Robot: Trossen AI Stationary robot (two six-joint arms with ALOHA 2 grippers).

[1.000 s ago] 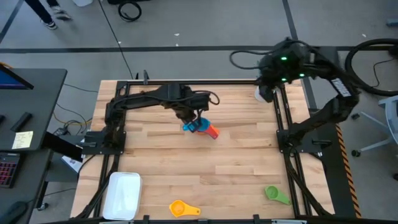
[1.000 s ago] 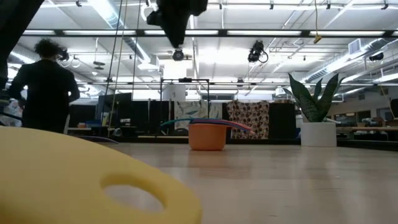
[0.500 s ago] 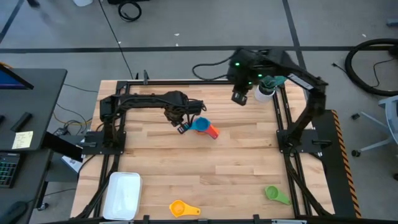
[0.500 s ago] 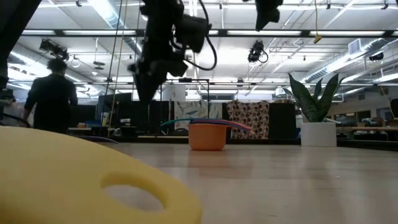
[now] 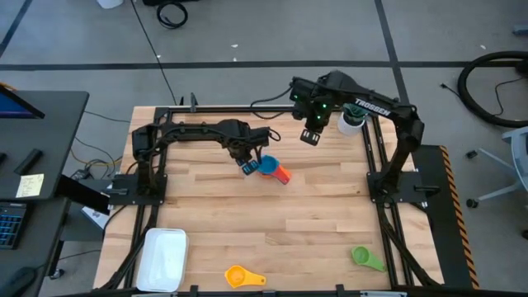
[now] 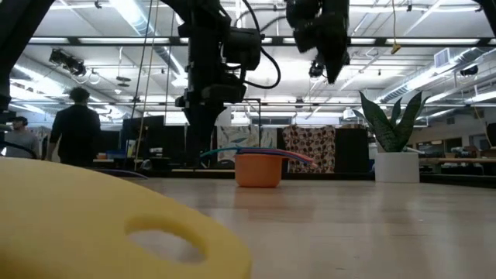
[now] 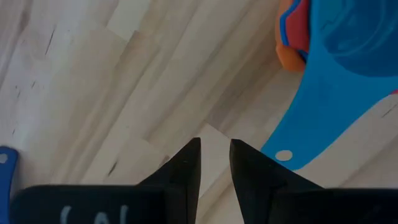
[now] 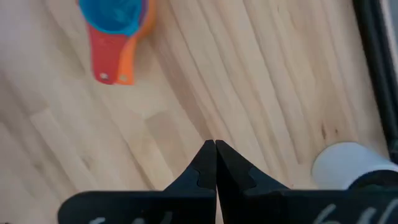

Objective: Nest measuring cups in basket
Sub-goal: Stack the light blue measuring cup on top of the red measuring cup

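A stack of measuring cups (image 5: 273,169) stands on the table's far middle: a light blue cup (image 7: 348,74) sits in a red cup and an orange cup (image 6: 258,170). My left gripper (image 5: 247,166) hangs just left of the stack, slightly open and empty, with its fingertips (image 7: 214,149) beside the light blue handle (image 7: 298,140). My right gripper (image 5: 309,136) is shut and empty, high over the far right of the table. A yellow cup (image 5: 242,276) and a green cup (image 5: 366,258) lie near the front edge. The white basket (image 5: 162,257) sits at the near left corner.
A white potted plant (image 5: 350,122) stands at the far right corner, close to my right arm. A dark blue piece (image 7: 4,167) shows at the edge of the left wrist view. Bare wood lies between the stack and the basket. People stand in the room behind the table.
My left gripper has come down from above the stack and now hangs low beside its left side. My right arm has swung in from the far right corner toward the table's left, over the far part of the table. The stack has kept still.
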